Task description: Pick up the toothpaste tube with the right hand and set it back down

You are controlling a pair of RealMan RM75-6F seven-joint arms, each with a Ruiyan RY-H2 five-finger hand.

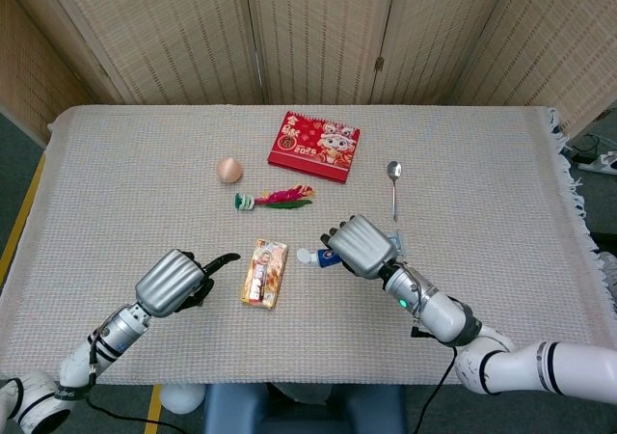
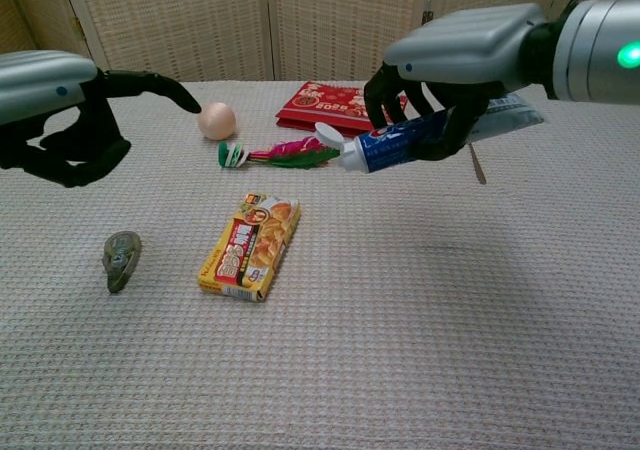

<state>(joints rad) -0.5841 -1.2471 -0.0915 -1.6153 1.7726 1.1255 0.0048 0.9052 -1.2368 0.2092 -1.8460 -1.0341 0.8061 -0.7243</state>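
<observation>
Toothpaste tube (image 2: 400, 142) is off the desk (image 1: 501, 164), carried roughly level in the right hand (image 2: 455, 65) with its white cap end poking out past the fingers (image 2: 383, 88) toward the robot's left and the crimped tail sticking out on the other side of the palm. Fingers are wrapped over the top of the tube and curl under its body, which I judge gives a firm hold round the middle so neither end droops. Right hand is palm-down, forearm running back to the lower right in the head view; the tube's shadow on the cloth sits well below the fingers in the chest view, so the lift part looks done and closing the tube's open cap with the left hand comes next. Left hand (image 2: 60, 110) hangs above the desk on the robot's left, holding nothing: most fingers curled in, one extended and pointing toward the egg-like ball (image 2: 216, 120). Below and to the left of the right-hand fingers lies the yellow snack box (image 2: 250, 246); the feathered shuttlecock (image 2: 285, 153) is just beyond the cap end, the red booklet (image 2: 335, 103) farther back behind the fingers, the spoon (image 1: 393, 185) close behind the hand. Bare cloth under the tube looks like a fair landing spot.
</observation>
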